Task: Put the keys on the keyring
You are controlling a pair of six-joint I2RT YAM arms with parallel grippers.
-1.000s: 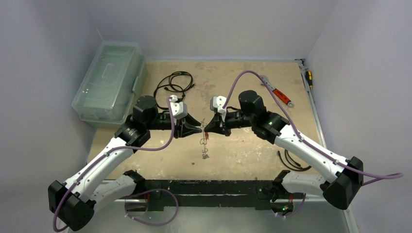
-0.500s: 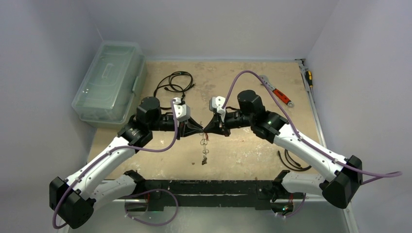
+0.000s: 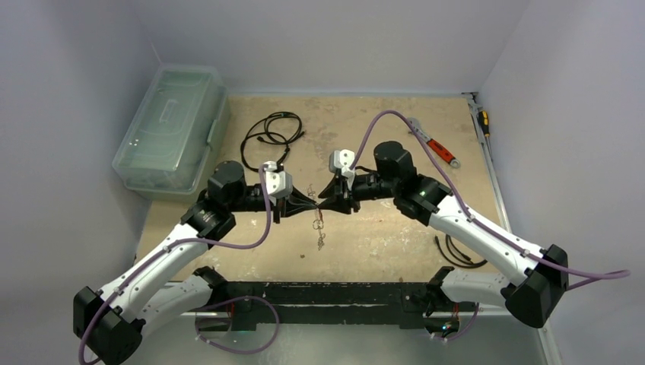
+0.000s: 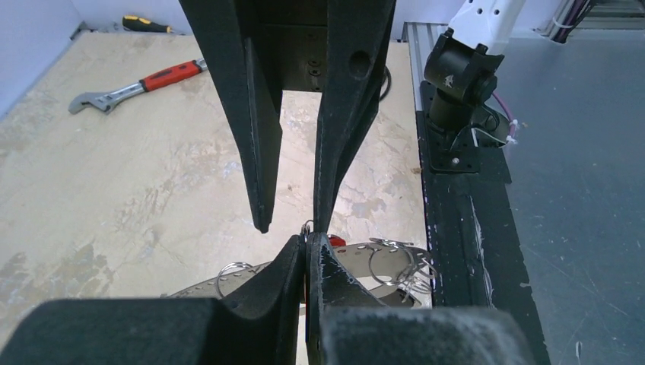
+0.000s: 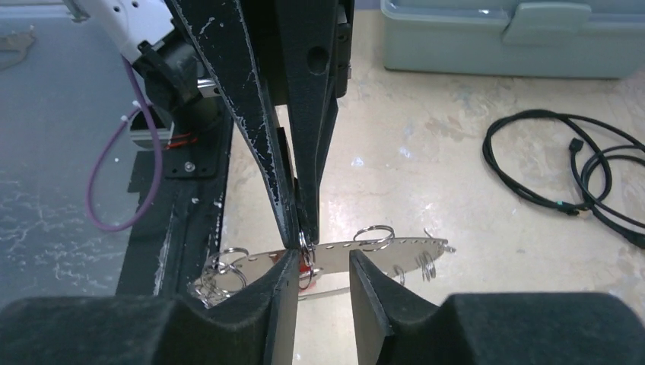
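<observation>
Keyring (image 3: 319,228) hangs pinched in my shut left claw (image 4: 308,245); right claw (image 5: 323,262) parted, empty. Lidded box (image 3: 171,129) at 10 o'clock, contents unseen.

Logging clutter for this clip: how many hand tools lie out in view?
2. A wrench lies far right on the table; a screwdriver sits along its right edge. The closed box may hide more.

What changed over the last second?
Left end effector closed on the keyring, its wrist shifting toward the near edge; right end effector opened, letting go. Keyring still hangs between them; cable, wrench and box unmoved.
</observation>
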